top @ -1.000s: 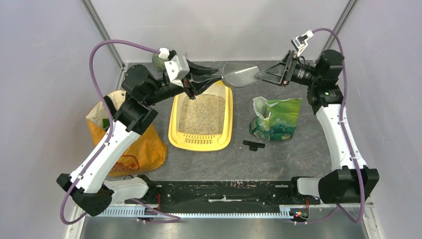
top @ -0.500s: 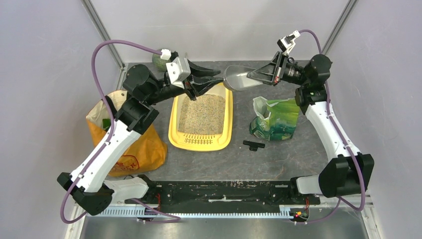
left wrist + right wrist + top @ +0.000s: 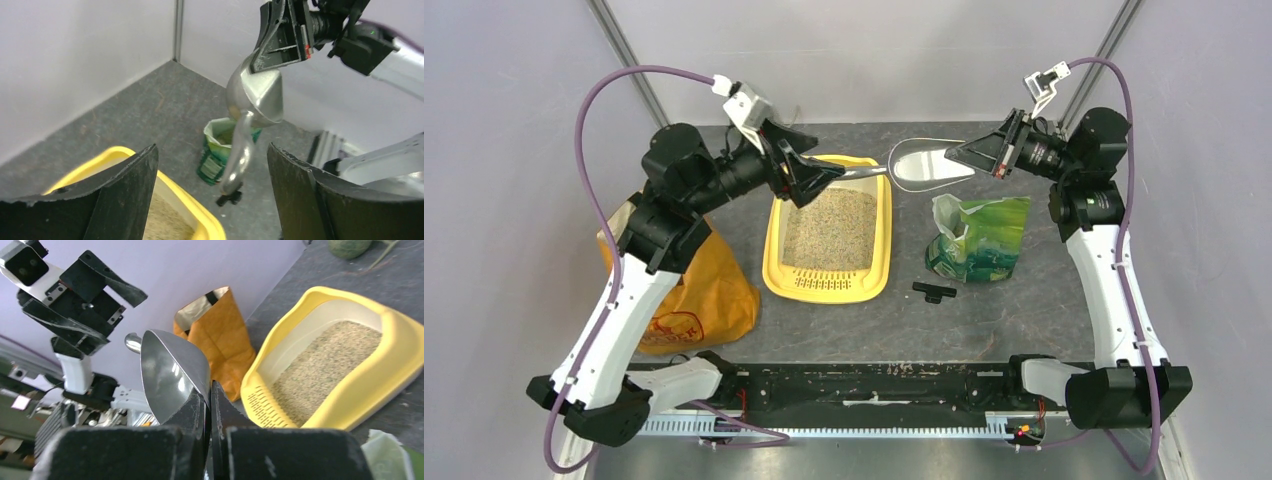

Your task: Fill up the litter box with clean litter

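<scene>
The yellow litter box [image 3: 876, 282] lies mid-table with beige clean litter [image 3: 829, 228] in it; the right wrist view shows the box rim [image 3: 395, 365] and its litter [image 3: 330, 365] too. A shiny metal scoop [image 3: 924, 165] hangs in the air above the box's far right corner, its bowl empty. My right gripper [image 3: 969, 155] is shut on the bowl's front rim [image 3: 209, 390]. My left gripper [image 3: 816, 172] stands open, and the scoop's handle [image 3: 239, 155] ends just beyond its spread fingers [image 3: 125, 185], touching neither.
An open green bag [image 3: 977, 235] stands right of the box, below the scoop. At the left edge sits an orange bag [image 3: 694, 295]. A small black part [image 3: 934, 291] lies in front of the green bag. A green ball [image 3: 350, 246] rests at the back.
My right gripper closed on the scoop's rim. My left gripper then opened, let go of the handle and drew back to the left. The scoop shifted slightly right.
</scene>
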Tool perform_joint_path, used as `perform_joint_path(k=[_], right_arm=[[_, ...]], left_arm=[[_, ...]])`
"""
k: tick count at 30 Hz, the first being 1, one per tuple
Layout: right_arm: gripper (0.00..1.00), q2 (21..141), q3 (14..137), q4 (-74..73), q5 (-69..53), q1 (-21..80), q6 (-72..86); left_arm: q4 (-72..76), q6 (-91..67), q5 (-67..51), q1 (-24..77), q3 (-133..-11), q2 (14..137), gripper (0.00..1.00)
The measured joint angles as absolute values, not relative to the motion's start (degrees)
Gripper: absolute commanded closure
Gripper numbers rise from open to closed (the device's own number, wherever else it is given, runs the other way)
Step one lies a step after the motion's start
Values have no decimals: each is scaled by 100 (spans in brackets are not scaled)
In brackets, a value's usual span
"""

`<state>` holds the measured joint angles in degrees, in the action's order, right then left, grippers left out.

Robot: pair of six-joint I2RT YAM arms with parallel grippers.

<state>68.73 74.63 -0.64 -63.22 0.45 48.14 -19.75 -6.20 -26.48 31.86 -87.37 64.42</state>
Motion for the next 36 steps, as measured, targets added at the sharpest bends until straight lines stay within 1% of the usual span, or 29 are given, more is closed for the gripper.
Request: perform_joint_path(k=[4,6,8,9,11,15,22,26,31,36], right_arm=[[100,6875,7507,-419,-6099,30,4412],[100,6875,7509,-554,-6023,30,4274],[100,6875,7511,-639,-5955,32,4180],[100,6875,7516,-679,-5924,32,4143],[100,6875,7516,-733,-5848,32,4121],[100,6910,7516,-661,-5723,32,4244],[100,7057,7516,-454,-5640,32,4484],[100,7105,7509,-412,-5605,32,4545],[100,7105,7502,-386,-5603,40,4571],[100,7105,7446,-364,-5607,54,4591]], left_arm=[[-1951,-2209,-3531,2351,-8744,6534,14],[-1315,-3465,-4152,1833,-8595,6764,13],[-510,-4565,-4545,1568,-8283,6980,12],[-21,-5218,-4737,1487,-8003,7109,11],[460,-5977,-4980,1463,-7638,7299,11],[1133,-7032,-5304,1494,-7201,7546,11],[2008,-7769,-5459,1767,-7177,7603,26],[2165,-7896,-5537,1922,-7177,7695,31],[2244,-7985,-5568,2053,-7177,7843,40],[2261,-8014,-5568,2165,-7177,7922,45]])
